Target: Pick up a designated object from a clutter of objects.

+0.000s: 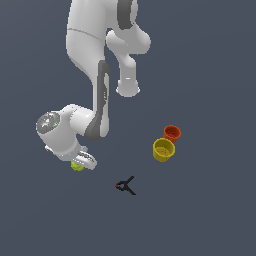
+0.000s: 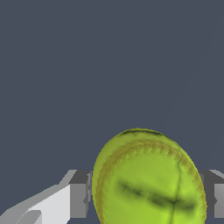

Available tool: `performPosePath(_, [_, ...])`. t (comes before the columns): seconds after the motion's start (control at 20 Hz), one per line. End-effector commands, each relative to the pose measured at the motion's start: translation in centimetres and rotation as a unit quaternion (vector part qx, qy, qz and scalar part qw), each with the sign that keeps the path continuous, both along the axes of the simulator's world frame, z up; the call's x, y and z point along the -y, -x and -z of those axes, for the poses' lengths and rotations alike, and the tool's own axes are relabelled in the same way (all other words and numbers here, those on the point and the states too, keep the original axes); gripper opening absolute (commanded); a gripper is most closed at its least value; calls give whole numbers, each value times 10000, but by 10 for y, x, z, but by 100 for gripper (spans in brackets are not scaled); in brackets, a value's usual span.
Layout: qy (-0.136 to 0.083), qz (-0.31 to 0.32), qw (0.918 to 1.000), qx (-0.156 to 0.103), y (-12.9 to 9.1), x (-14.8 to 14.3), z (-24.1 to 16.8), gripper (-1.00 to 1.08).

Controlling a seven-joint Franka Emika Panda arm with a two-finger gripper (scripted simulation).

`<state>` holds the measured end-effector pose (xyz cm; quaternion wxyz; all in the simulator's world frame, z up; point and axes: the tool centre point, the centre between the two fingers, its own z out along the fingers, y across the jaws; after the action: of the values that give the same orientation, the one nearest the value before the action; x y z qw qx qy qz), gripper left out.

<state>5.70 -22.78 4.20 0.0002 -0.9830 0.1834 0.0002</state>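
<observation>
The designated object, a yellow-green ball [image 1: 76, 167] with darker seam lines, shows as a small patch under the white hand at the exterior view's left. In the wrist view the ball [image 2: 148, 179] fills the space between the two grey fingers [image 2: 79, 194], which press against its two sides. My gripper [image 1: 80, 164] is shut on it, and the hand hides most of the ball in the exterior view. The clutter of objects lies toward the exterior view's right: a yellow cup [image 1: 163, 149], an orange-red cup [image 1: 172, 133] and a black clamp [image 1: 126, 186] with a red tip.
The two cups stand touching each other, well away from the gripper. The clamp lies on the dark grey floor [image 1: 210, 210] between the gripper and the cups, nearer the front. The arm's white links [image 1: 90, 45] rise above the hand.
</observation>
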Motion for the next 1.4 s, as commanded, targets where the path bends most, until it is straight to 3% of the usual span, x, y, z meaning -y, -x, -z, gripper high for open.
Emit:
performPosePath(0.0, [2, 0, 10000, 1, 0, 0, 1, -100])
performPosePath(0.65, [-2, 0, 10000, 2, 10, -11, -23, -100])
performPosePath(1.35, [-5, 0, 10000, 3, 50, -53, -116, -100])
